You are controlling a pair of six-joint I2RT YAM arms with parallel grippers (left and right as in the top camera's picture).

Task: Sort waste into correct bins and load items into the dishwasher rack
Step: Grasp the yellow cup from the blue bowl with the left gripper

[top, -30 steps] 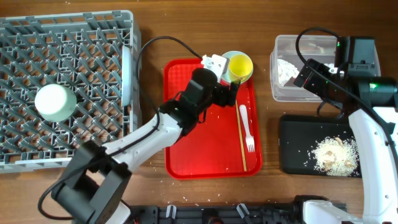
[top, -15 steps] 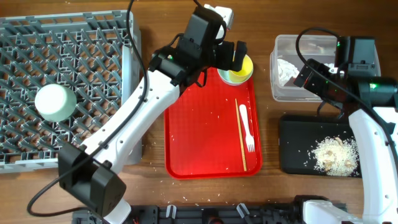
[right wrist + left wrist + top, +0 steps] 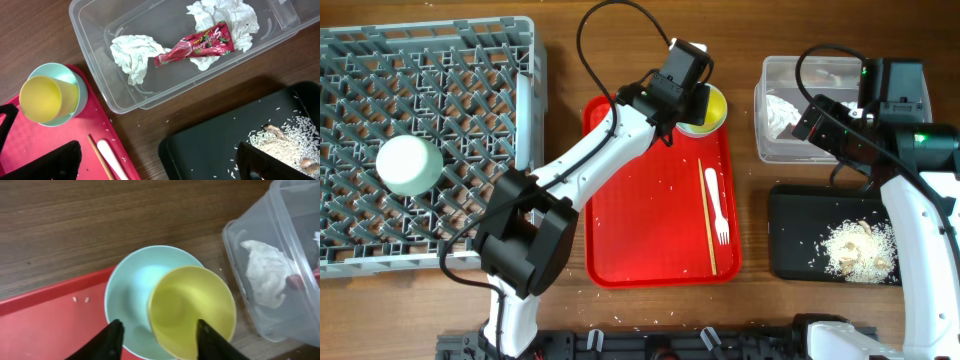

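Note:
The small yellow cup [image 3: 192, 305] stands inside a pale blue-green bowl [image 3: 131, 287] at the red tray's far right corner. My left gripper [image 3: 158, 327] hangs just above them, open. One finger is over the bowl and the other over the cup's inside, so the cup's near wall lies between them. A white fork [image 3: 717, 205] and a chopstick [image 3: 706, 215] lie on the tray. A second bowl [image 3: 408, 165] sits upside down in the grey rack [image 3: 430, 60]. My right gripper [image 3: 157, 150] is wide open over the table between the two bins, holding nothing.
The clear tub [image 3: 165, 25] holds white tissues [image 3: 132, 55] and the red wrapper [image 3: 195, 47]. The black tray [image 3: 210, 150] carries rice scraps [image 3: 287, 145]. The red serving tray [image 3: 650, 220] has stray grains on it. A white plate [image 3: 524, 120] stands on edge at the rack's right side.
My left arm rose from the tray, swung out and came down over the cup and bowl, and its jaws have narrowed. The right arm has not moved.

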